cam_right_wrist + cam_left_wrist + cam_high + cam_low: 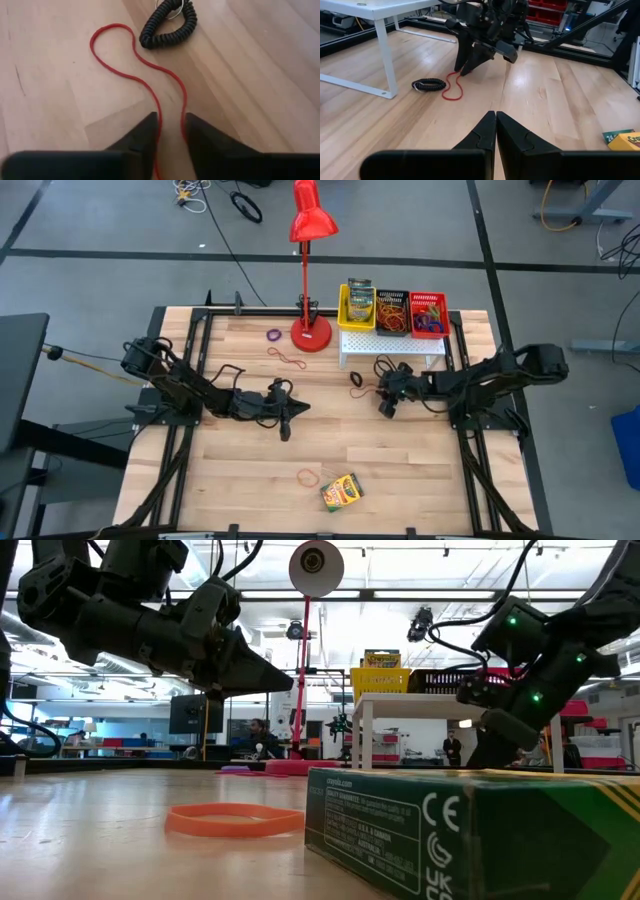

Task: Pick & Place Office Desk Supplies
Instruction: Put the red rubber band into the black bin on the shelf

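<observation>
Reaching low over the table (420,470) just in front of the white perforated stand (392,346): right gripper (386,406), fingers (142,135) slightly parted astride a red rubber band (131,75), tips not seen pinching it. Lying just beside: black coiled loop (170,25), near the stand's leg. Band's long axis running away from the fingertips toward the coil, seen best from the wrists. Hovering mid-table: left gripper (285,420), pressed shut, empty. Near the front edge: crayon box (342,492), turned diagonally, orange band (308,476) alongside. Behind: red lamp (310,225).
</observation>
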Robot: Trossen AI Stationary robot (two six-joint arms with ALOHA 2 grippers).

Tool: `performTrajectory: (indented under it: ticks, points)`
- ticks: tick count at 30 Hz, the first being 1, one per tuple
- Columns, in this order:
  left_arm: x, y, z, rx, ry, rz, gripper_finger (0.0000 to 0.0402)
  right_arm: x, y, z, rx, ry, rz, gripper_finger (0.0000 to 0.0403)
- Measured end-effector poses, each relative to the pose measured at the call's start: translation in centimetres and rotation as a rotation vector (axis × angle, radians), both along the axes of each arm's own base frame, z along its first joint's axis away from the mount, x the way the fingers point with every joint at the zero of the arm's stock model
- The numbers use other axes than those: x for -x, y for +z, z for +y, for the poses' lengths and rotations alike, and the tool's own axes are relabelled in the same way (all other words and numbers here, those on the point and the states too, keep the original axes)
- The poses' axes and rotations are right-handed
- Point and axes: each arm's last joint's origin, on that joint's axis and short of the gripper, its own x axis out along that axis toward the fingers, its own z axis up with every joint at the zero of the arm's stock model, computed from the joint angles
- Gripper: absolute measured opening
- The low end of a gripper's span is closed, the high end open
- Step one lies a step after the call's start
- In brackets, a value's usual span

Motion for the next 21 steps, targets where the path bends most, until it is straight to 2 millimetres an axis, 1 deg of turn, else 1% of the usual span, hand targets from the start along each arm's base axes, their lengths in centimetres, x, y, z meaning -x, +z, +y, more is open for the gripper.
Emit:
performTrajectory:
  ticks: [3, 5, 8, 12, 17, 21]
  points:
    - [0.0, 0.0, 0.0, -0.002, 0.0, 0.001, 0.0017, 0.1, 0.2, 0.2, 0.007, 0.017, -0.003, 0.0032]
    - [0.0, 0.0, 0.0, -0.003, -0.001, 0.001, 0.0017, 0.2, 0.5, 0.5, -0.003, 0.039, -0.014, 0.0009]
    - [0.0, 0.0, 0.0, -0.003, -0.001, 0.002, 0.0017, 0.3, 1.3, 1.2, -0.056, 0.073, -0.047, 0.0013]
    - [0.0, -0.1, 0.0, -0.006, -0.001, 0.011, 0.0017, 0.2, 3.4, 2.4, -0.051, 0.098, -0.068, 0.0004]
    - [0.1, -0.3, 0.0, -0.01, -0.002, 0.027, 0.0017, -0.2, 7.1, 3.5, 0.002, 0.109, -0.111, 0.0003]
    - [0.1, -0.3, 0.0, -0.009, -0.002, 0.027, 0.0017, -0.1, 10.4, 3.4, 0.083, 0.057, -0.092, 0.0002]
